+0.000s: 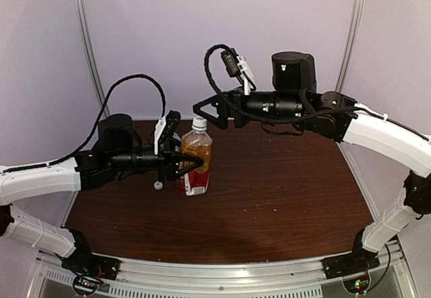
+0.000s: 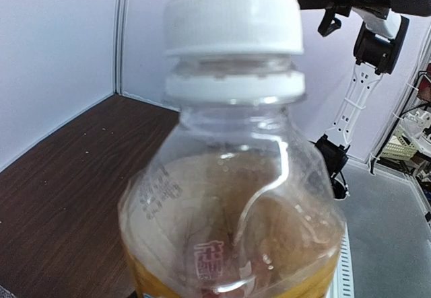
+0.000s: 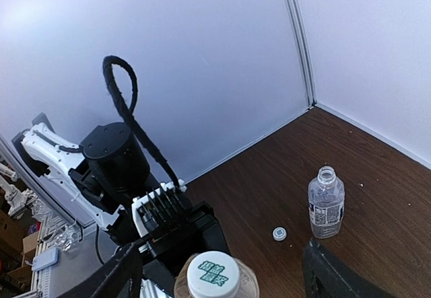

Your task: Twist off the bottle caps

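The amber bottle (image 1: 195, 165) with a red-white label is held upright above the table, its white cap (image 1: 199, 121) on the neck. My left gripper (image 1: 183, 163) is shut on the bottle's body from the left. In the left wrist view the amber bottle (image 2: 232, 204) and its cap (image 2: 232, 19) fill the frame, hiding my fingers. My right gripper (image 1: 204, 112) is open just above and behind the cap; its dark fingers (image 3: 328, 274) stand wide on either side of the cap (image 3: 212, 278) without touching it. The clear bottle (image 3: 326, 202) stands uncapped, a loose white cap (image 3: 279, 233) beside it.
The loose cap (image 1: 157, 185) lies on the dark wood table (image 1: 283, 190) just left of the amber bottle's base. The clear bottle is hidden behind the left arm in the top view. Pale walls close the back and sides.
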Motion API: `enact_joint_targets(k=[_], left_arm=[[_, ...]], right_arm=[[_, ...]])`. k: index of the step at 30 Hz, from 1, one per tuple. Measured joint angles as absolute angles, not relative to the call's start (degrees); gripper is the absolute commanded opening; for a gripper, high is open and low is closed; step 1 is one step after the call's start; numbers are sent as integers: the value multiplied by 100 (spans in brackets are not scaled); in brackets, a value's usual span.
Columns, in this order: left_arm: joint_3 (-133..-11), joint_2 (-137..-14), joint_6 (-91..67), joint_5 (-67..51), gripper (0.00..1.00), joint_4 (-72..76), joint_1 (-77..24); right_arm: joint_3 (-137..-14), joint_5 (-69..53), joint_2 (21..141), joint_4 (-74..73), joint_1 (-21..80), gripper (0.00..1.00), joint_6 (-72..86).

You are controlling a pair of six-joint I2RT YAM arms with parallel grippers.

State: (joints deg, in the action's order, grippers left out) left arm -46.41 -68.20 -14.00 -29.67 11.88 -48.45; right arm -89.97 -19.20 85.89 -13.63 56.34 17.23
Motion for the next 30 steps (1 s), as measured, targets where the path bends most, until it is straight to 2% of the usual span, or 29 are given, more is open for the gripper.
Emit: enact_joint_targets(k=[5, 13, 16, 24, 30], left_arm=[[-4641, -6820, -1396, -2783, 35, 1184, -4845], [-4641, -6816, -1374, -2582, 35, 1070, -4845], [-4641, -6816, -1361, -2558, 35, 1013, -4845], [-4641, -6801, -1356, -2482, 35, 974, -4845], [-4641, -6790, -1354, -2429, 35, 945, -4845]], right_arm=[[-9282, -1391, 8899, -1546, 5784, 76, 1820], [-9365, -1210, 9166, -1734, 5839, 52, 1876], [-9378, -1221, 9172, -1739, 5861, 46, 1896], [-9382, -1310, 9172, -1739, 5881, 42, 1955], [-9382, -1389, 9172, -1737, 5881, 44, 1975]])
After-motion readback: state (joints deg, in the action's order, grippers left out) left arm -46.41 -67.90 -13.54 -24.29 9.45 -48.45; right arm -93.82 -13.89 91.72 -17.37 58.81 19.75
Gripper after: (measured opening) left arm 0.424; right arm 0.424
